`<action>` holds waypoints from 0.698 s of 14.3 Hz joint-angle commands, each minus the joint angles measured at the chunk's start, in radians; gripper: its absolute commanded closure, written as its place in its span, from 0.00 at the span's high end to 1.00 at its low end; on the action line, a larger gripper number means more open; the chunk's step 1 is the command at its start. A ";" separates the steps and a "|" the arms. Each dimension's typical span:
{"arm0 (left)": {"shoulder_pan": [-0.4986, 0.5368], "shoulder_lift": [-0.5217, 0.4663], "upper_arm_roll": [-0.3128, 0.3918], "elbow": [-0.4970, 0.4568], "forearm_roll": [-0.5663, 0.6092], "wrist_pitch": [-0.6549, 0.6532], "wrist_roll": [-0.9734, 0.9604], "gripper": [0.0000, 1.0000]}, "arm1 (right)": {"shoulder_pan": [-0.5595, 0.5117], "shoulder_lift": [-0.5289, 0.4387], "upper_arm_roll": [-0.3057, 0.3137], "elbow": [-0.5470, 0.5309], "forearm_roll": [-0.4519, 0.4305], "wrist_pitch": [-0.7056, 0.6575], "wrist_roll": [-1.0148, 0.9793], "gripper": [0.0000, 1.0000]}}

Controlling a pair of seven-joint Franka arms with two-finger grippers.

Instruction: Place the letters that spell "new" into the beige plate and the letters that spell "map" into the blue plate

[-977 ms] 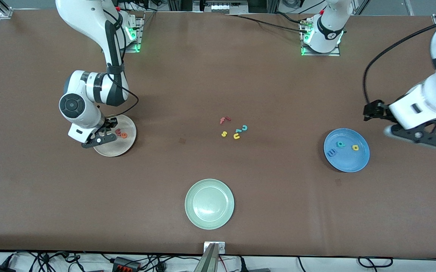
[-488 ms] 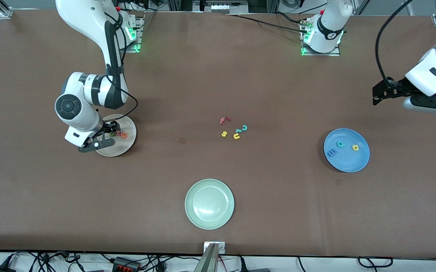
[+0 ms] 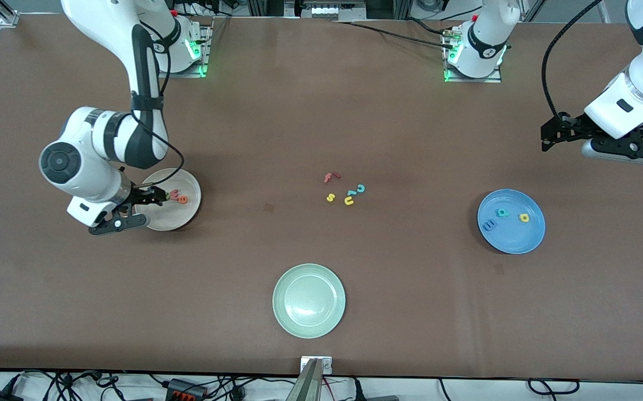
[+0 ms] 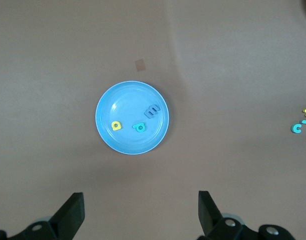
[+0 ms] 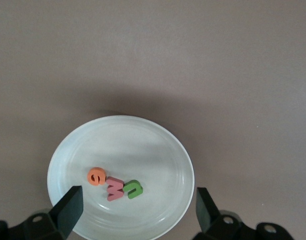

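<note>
Here the beige plate [image 3: 173,214] sits toward the right arm's end of the desk [image 3: 410,306], holding the orange e [image 5: 96,176], the pink w [image 5: 114,188] and the green n [image 5: 134,189] side by side, the w touching the n. The right claw [image 5: 137,206] hangs over the plate's edge with its fingers spread wide and nothing between them. Toward the left arm's end lies the blue plate [image 3: 511,221], carrying the dark blue m [image 4: 152,111], the teal p [image 4: 139,127] and the yellow a [image 4: 116,125], each apart from the others. The left claw [image 4: 142,212] is up over bare desk near the blue plate, toward the edge where the arm bases stand, fingers wide apart and empty. Near the desk's middle lie a red f [image 3: 330,177], a yellow s [image 3: 330,197], a yellow u [image 3: 349,200] and a teal c [image 3: 361,189]. A pale green plate [image 3: 309,301] rests near the desk's edge closest to the front camera.
</note>
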 commanded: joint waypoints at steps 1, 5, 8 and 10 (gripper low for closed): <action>-0.005 -0.007 0.006 0.022 -0.026 -0.015 0.001 1.00 | -0.026 -0.011 0.010 0.026 0.059 -0.034 -0.001 1.00; -0.004 0.019 0.008 0.060 -0.032 -0.023 -0.014 1.00 | -0.171 -0.125 0.183 0.037 0.048 -0.055 0.144 1.00; -0.004 0.018 0.008 0.063 -0.032 -0.056 -0.019 1.00 | -0.234 -0.172 0.267 0.077 -0.085 -0.083 0.275 1.00; -0.005 0.018 0.006 0.077 -0.032 -0.076 -0.019 1.00 | -0.343 -0.187 0.382 0.178 -0.183 -0.167 0.338 1.00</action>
